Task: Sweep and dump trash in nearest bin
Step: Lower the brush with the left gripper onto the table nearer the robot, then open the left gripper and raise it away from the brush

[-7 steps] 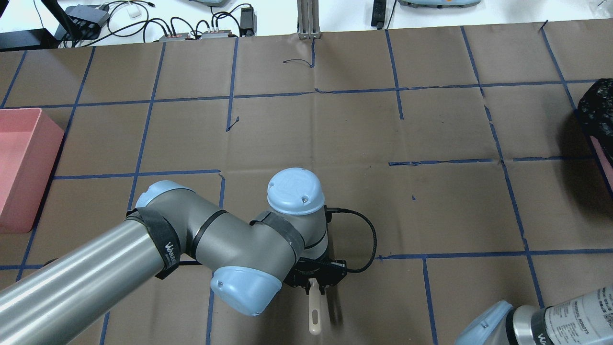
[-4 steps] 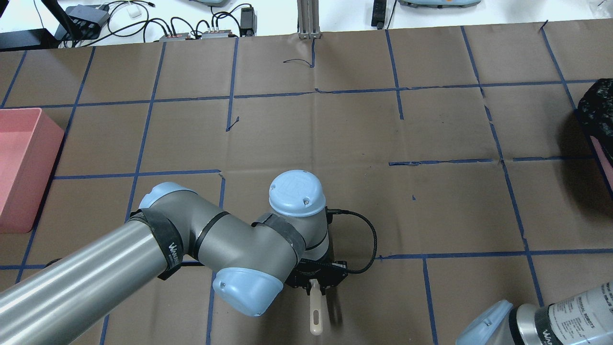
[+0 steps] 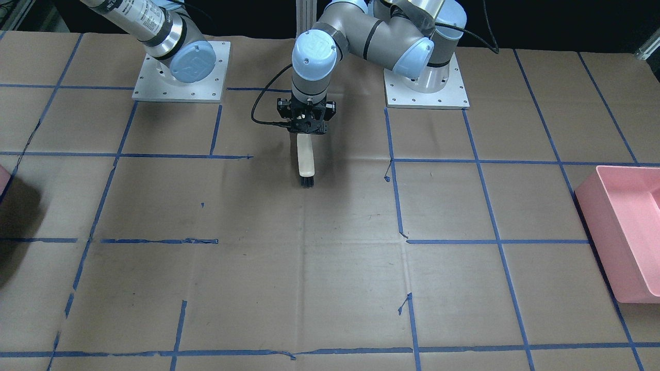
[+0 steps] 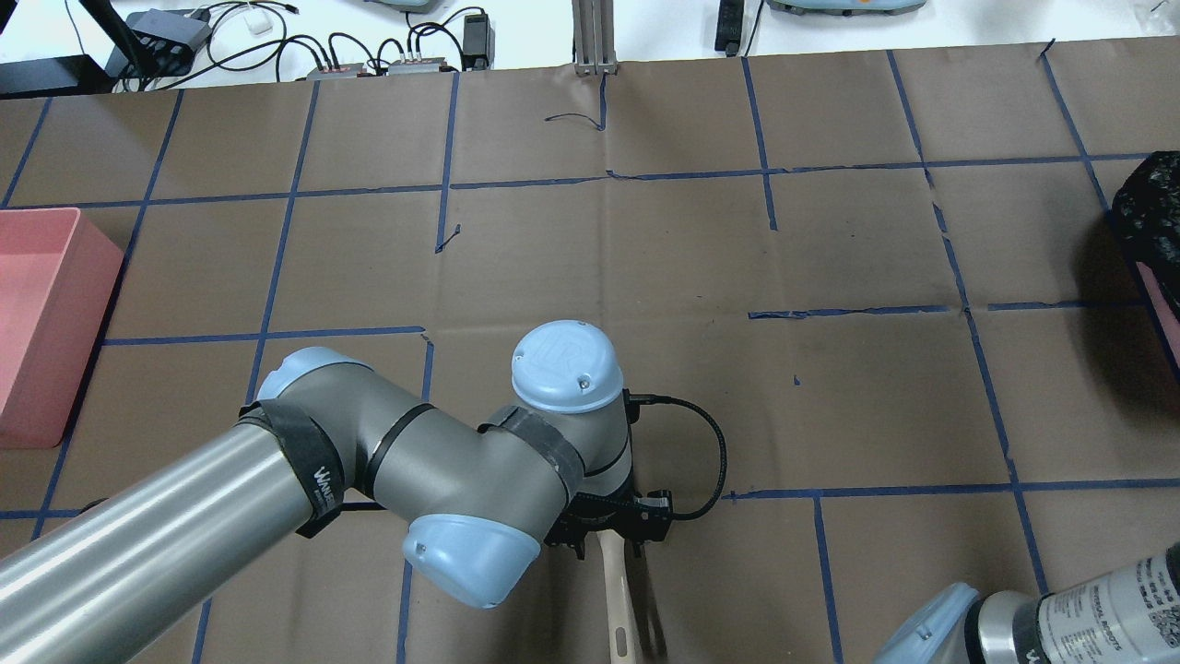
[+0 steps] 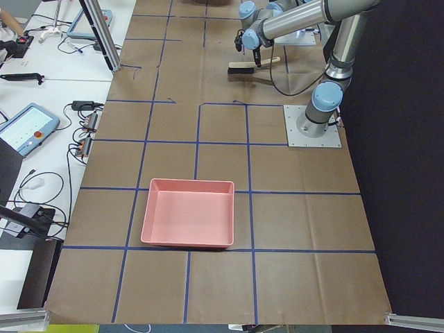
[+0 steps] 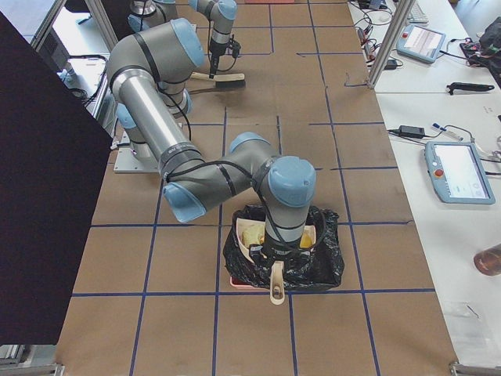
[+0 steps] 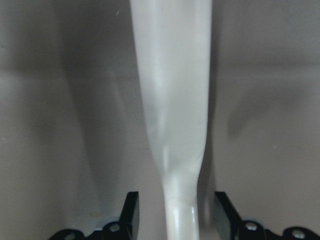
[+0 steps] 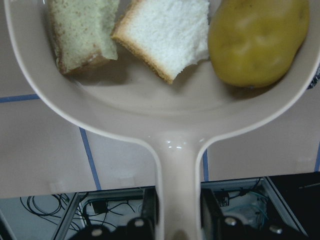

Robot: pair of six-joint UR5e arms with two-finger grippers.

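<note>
Right gripper (image 8: pixel 177 220) clamps dustpan (image 8: pixel 165 107) (potato (image 8: pixel 255 40), bread (image 8: pixel 165 35) inside); left gripper (image 3: pixel 306 125) has released brush (image 3: pixel 305 157).

The table (image 4: pixel 830 258) is seen from above behind the robot, and steeply from the opposite edge. Each table end is covered lengthwise by a side view. The brush (image 3: pixel 306 161) is shared by all four. Wrist views are very close: brush handle, dustpan (image 8: pixel 170 120); surroundings possibly blurred.

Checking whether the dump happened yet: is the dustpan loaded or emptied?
Loaded. The dustpan holds two bread slices and the potato-like lump.
</note>
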